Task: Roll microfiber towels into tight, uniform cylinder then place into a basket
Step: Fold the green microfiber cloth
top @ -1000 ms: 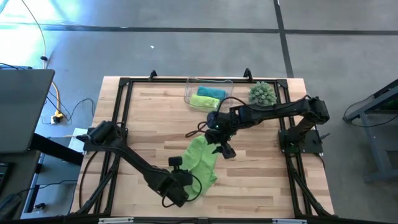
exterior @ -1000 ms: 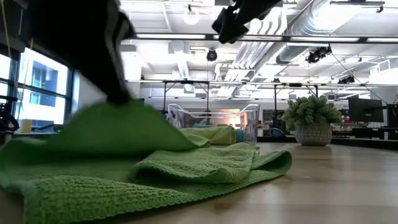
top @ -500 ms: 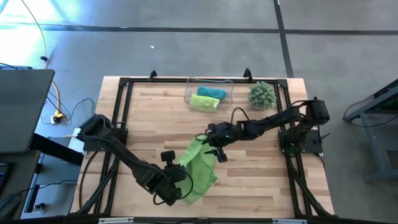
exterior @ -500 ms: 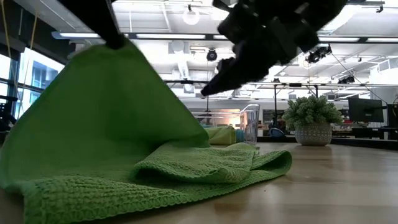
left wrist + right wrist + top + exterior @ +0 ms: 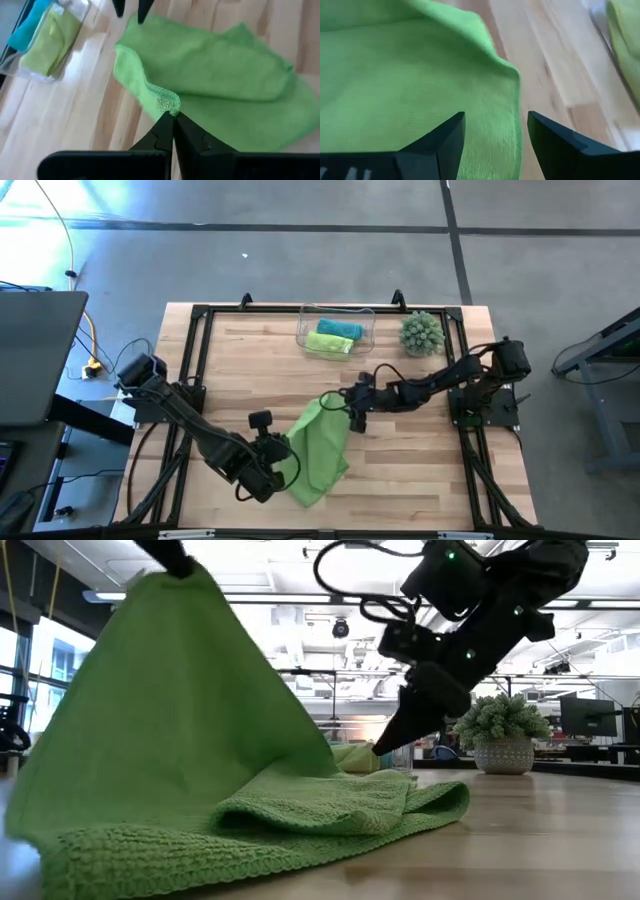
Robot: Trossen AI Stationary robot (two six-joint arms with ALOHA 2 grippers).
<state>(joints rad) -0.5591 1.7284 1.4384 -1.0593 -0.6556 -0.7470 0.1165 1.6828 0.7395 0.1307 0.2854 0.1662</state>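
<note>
So the table is mostly bare wood, with one lime towel lying loose and crumpled in the middle of it, not rolled at all. Its near corner is pinched in the left claw, whose fingers are pressed together on the hem, and that corner is held up high enough that the cloth is tented into a peak in the low view.

The right claw is spread wide and is poised just over the towel's far edge, with nothing gripped in it; the cloth sits right below and between its fingers.

Beyond the right claw, toward the back edge of the table, the clear bin is parked, and two rolls are already tucked inside: a teal towel and a second green towel, side by side. The little potted plant is just beside the bin.

Progress, as a guess: two of three done. What's left looks like the whole job for the last one: it has to be flattened, rolled tight, then dropped in the bin.
</note>
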